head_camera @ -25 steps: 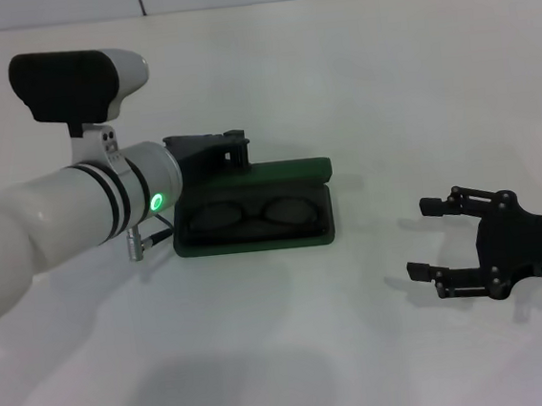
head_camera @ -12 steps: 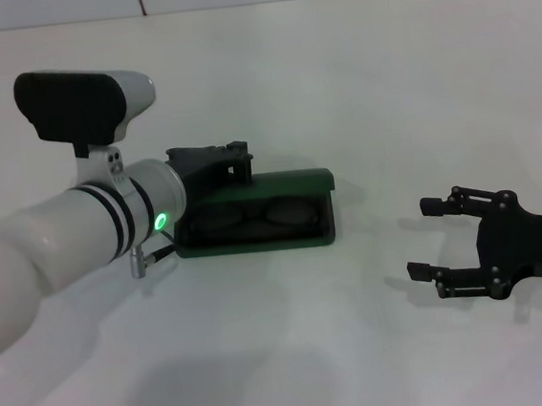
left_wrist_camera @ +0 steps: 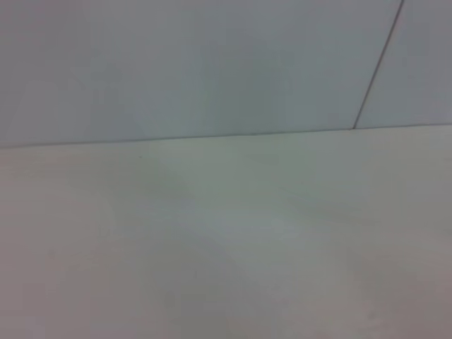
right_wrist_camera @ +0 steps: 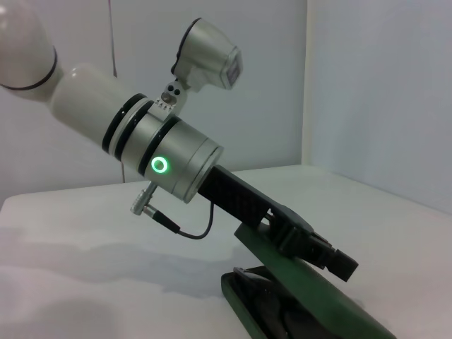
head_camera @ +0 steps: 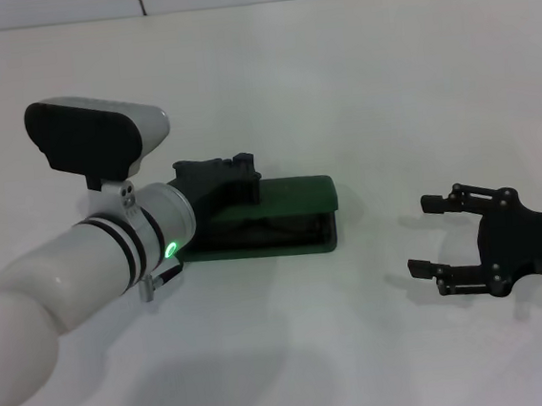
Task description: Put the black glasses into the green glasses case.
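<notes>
The left gripper (head_camera: 241, 172) is pressing down on the lid of the green glasses case (head_camera: 285, 200); its fingers are clenched, lying against the lid edge-on. In the right wrist view the left gripper (right_wrist_camera: 332, 260) is resting on the sloping lid of the green glasses case (right_wrist_camera: 311, 296). The lid is tilting low over the base, leaving only a narrow gap at the front. Inside that gap, just below the fingers, the black glasses (head_camera: 269, 230) are showing as dark shapes in the lining.

The case is sitting on the white tabletop (head_camera: 336, 81). The left arm's white forearm is covering the case's left end. Well apart to the right, the right gripper (head_camera: 426, 236) is hovering near the tabletop with its fingers released.

Compared with one second ago, the lid has swung from upright to nearly closed, and the lenses are now mostly hidden.
</notes>
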Available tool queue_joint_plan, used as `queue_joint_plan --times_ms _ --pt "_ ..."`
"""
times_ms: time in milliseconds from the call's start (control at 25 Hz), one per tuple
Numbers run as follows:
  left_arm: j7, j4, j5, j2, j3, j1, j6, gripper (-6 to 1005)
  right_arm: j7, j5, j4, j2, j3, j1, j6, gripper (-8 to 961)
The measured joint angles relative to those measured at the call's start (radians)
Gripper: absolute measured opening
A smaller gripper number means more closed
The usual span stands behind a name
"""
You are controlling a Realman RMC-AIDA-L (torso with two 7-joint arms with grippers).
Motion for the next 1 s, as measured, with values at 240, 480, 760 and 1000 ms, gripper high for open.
queue_joint_plan --times_ms 240,480,760,1000 --pt "0.007 -0.012 0.0 0.002 0.032 0.013 -0.054 -2 0.003 0.0 -0.003 0.0 -0.003 0.0 0.0 806" --pt "0.013 -0.039 0.0 0.003 0.051 0.016 -0.093 -2 0.006 0.0 -0.005 0.0 -0.003 0.0 -0.002 806" --pt "0.014 -0.041 0.0 0.004 0.068 0.022 -0.118 -2 0.006 0.0 -0.006 0.0 -0.003 0.0 -0.003 806" --pt "0.012 -0.02 -0.008 0.006 0.067 0.017 -0.104 -1 0.006 0.0 -0.006 0.0 -0.002 0.001 -0.005 806"
